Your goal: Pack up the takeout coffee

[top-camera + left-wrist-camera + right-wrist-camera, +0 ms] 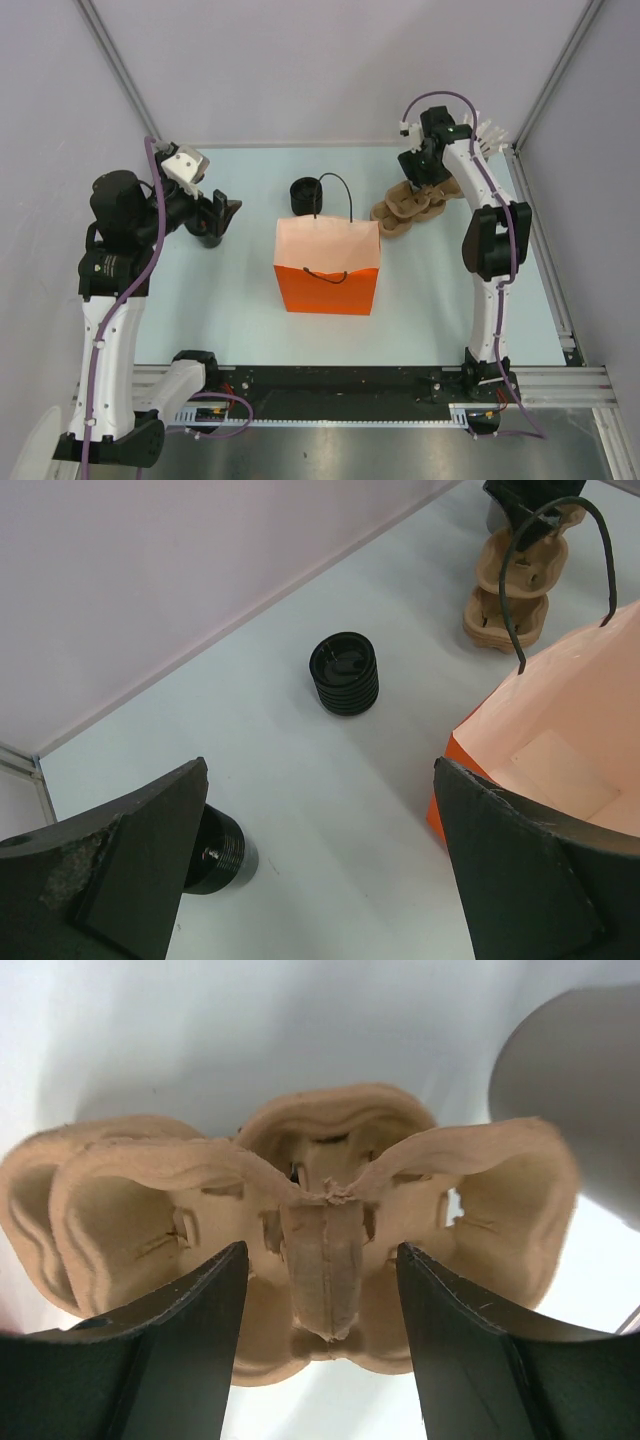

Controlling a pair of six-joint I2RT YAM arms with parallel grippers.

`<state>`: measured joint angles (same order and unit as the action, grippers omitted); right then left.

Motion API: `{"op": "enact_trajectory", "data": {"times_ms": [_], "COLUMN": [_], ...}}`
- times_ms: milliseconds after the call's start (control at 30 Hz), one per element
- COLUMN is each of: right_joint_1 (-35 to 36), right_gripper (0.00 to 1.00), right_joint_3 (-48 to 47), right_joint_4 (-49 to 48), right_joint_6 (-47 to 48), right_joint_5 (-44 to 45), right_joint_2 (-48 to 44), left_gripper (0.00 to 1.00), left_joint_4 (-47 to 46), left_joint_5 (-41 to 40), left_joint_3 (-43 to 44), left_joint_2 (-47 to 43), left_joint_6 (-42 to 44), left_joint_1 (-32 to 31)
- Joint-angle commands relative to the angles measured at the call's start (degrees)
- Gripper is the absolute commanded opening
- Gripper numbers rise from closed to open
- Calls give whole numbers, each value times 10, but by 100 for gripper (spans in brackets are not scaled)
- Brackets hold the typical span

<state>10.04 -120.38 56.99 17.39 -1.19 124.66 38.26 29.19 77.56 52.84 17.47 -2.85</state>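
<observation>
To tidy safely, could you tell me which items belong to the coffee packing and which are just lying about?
Belonging to the job:
- small black cup
- orange bag
- pulp cup carriers

Lying about, apparently:
- ribbed black stack

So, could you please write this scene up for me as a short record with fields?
bag: orange, upright, open, mid-table
carriers: brown pulp stack, right of bag
ribbed stack: black, behind bag
black cup: on table, left of bag
left gripper: jaws wide open, over black cup, holding nothing
right gripper: jaws open, either side of top carrier's centre ridge
</observation>
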Motion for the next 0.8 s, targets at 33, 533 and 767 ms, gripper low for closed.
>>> {"op": "enact_trajectory", "data": {"times_ms": [33, 533, 767], "right_joint_1": [-7, -12, -12], "right_gripper": [64, 56, 52], "right_joint_3": [-45, -73, -93], "right_joint_4": [53, 76, 90], "right_joint_6": [-8, -6, -5], "right_joint_5": [-8, -19, -17], "right_joint_2": [13, 40, 56], "left_gripper": [100, 100, 100], "left_joint_4": [-13, -16, -16], "left_joint_5": [17, 22, 23], "left_joint_3": [-6, -9, -11], "left_joint_2": [-9, -12, -12], "left_joint_6": [-2, -4, -4], "left_joint_1": [5, 8, 9]}}
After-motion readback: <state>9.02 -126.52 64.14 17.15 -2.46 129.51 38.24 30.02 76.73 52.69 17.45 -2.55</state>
